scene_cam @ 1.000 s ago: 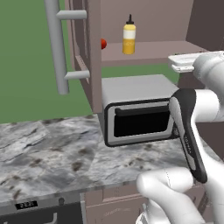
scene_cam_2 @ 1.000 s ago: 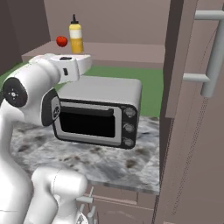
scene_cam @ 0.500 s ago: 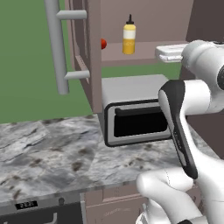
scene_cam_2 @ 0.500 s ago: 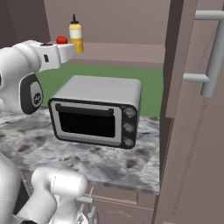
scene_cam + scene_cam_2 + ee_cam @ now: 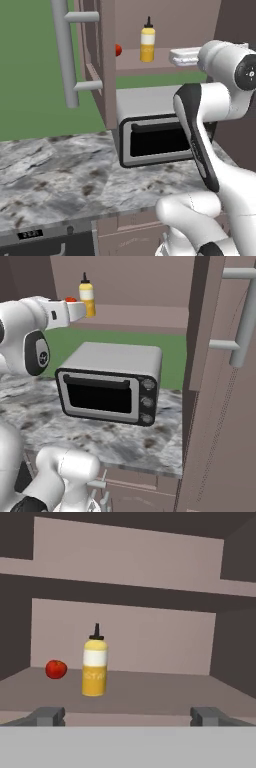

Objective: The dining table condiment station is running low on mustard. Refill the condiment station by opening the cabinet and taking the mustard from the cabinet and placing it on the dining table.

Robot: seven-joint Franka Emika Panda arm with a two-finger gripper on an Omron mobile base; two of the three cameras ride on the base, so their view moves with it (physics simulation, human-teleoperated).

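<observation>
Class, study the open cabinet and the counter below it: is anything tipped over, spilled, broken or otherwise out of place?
Nothing stands out. The mustard stands upright on the cabinet shelf, with a small red apple beside it, apart. The toaster oven sits square on the marble counter, door shut. No spills show.

The shelf (image 5: pixel 165 694) inside the open cabinet (image 5: pixel 107 75) carries the mustard (image 5: pixel 94 668), which stands upright, and a small red apple (image 5: pixel 56 669) near it on one side, not touching. Below, the marble bench (image 5: pixel 55 170) carries a grey toaster oven (image 5: pixel 111 383).
</observation>
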